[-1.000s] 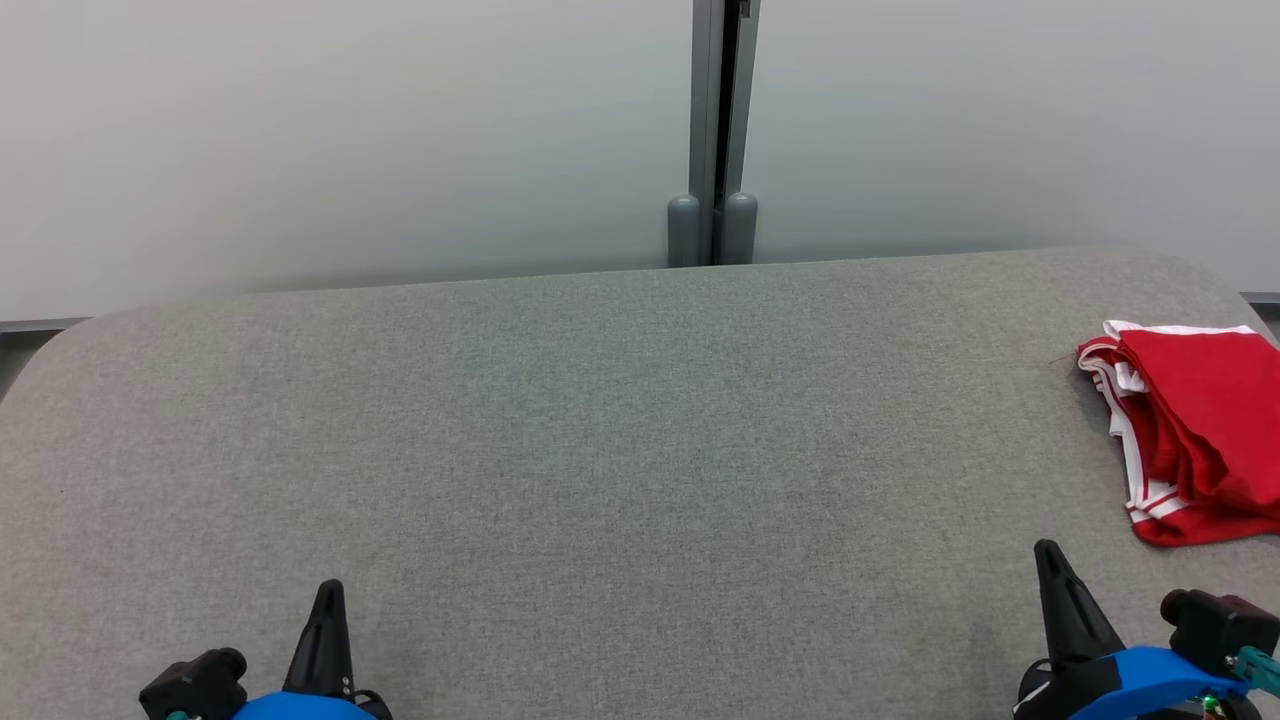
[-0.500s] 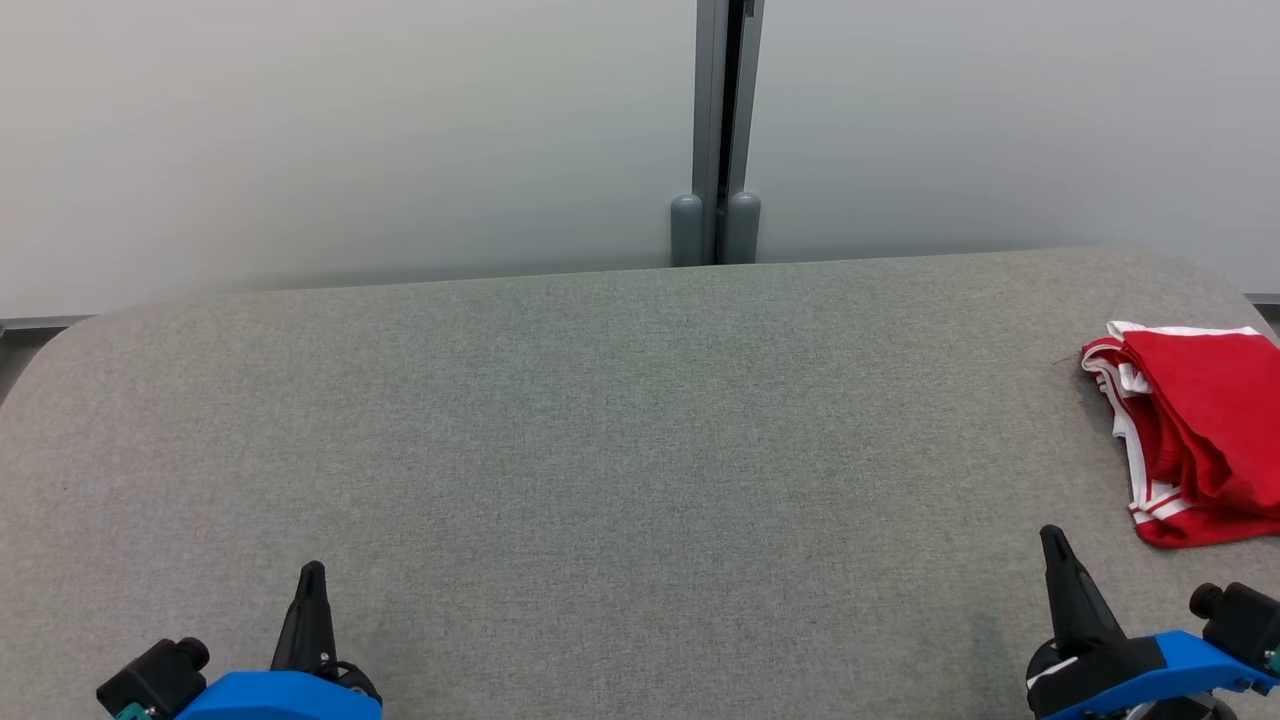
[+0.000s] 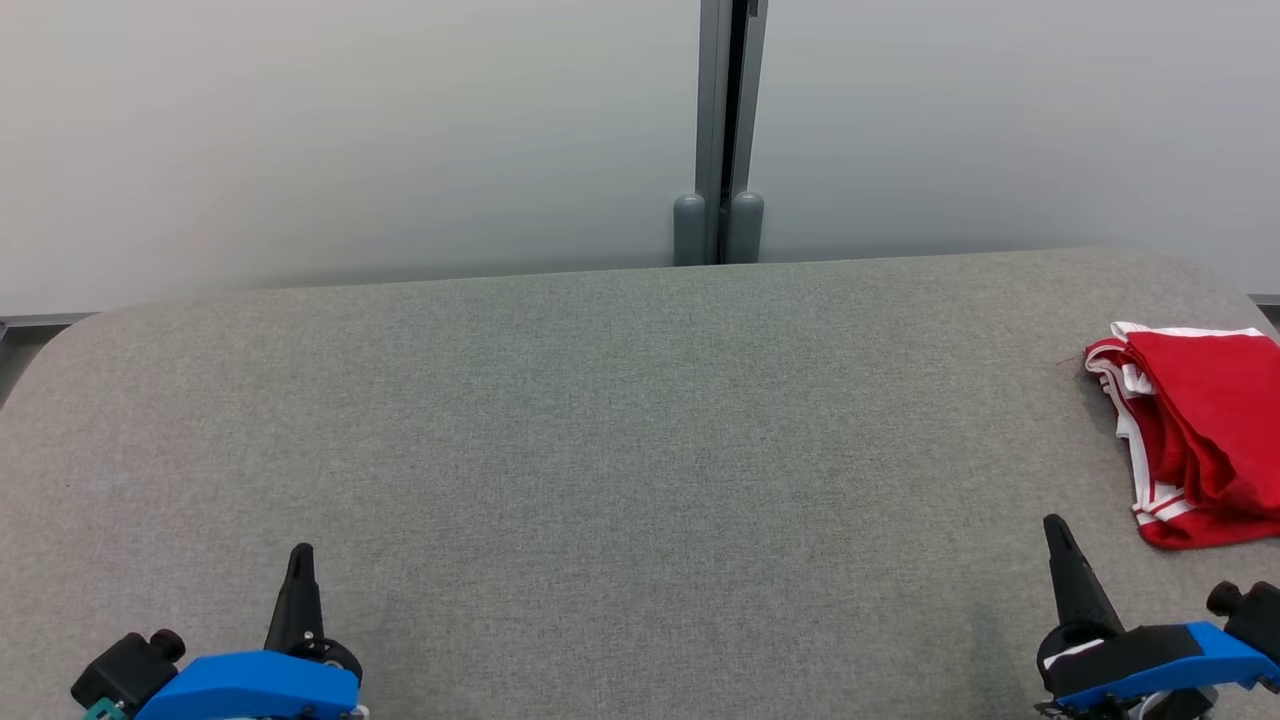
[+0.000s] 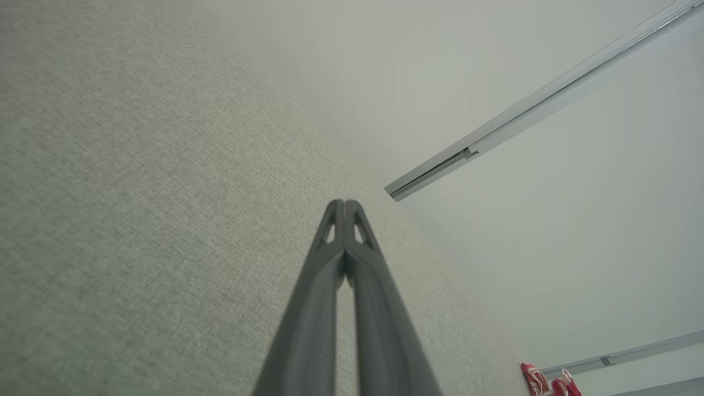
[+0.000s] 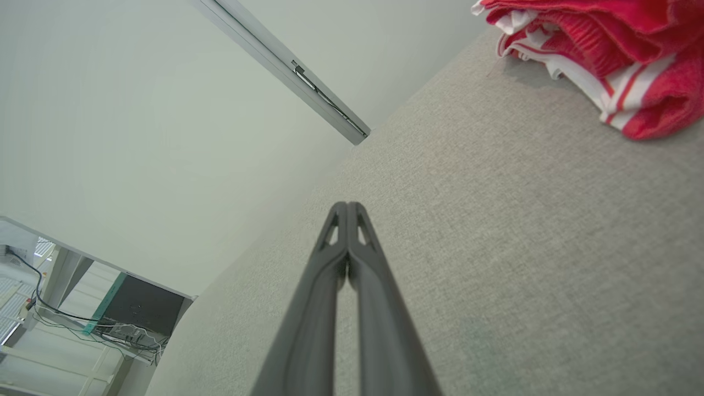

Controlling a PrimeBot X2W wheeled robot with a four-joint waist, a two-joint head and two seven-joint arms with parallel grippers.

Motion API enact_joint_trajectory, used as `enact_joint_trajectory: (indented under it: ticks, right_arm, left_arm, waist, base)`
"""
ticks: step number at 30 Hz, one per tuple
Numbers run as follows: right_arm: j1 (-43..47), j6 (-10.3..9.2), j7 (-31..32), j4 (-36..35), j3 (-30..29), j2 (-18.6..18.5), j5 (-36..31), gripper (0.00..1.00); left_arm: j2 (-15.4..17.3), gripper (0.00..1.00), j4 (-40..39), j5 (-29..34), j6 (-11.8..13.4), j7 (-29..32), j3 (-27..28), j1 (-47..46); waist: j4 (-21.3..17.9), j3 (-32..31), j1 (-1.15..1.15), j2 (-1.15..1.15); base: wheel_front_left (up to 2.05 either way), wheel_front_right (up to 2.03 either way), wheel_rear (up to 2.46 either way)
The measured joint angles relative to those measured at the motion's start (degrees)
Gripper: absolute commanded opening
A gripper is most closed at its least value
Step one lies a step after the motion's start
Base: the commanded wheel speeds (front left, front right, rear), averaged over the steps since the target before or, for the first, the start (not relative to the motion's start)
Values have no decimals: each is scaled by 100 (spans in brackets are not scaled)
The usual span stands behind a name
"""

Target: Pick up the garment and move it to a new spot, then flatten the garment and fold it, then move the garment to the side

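Red white-trimmed garment point(image 3: 1200, 440) folded at grey table's point(image 3: 600, 450) right edge | left gripper point(image 3: 300, 560), right gripper point(image 3: 1055, 535): closed, empty | likely set-aside done; keep fingers clear of folds.

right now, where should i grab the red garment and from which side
Probably pinch the bunched white-striped edge of the red garment, on its left side, coming from above with the nearer right pincer. Layers pile up there, offering a raised fold; elsewhere it lies flatter.

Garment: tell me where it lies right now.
In the head view the red, white-trimmed garment lies at the right edge of the grey table, just ahead of the right hand and apart from it.
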Motion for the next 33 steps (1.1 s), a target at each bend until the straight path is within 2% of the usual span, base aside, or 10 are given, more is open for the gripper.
enact_joint_trajectory:
  ticks: [33]
  right_arm:
    - [-202, -1, 322, -26, -23, -7, 2193, 0]
  left_arm:
    - [-85, 0, -304, -1864, -1, 526, 265, -188]
  waist:
    - [49, 13, 0, 0]
  base:
    - [0, 0, 0]
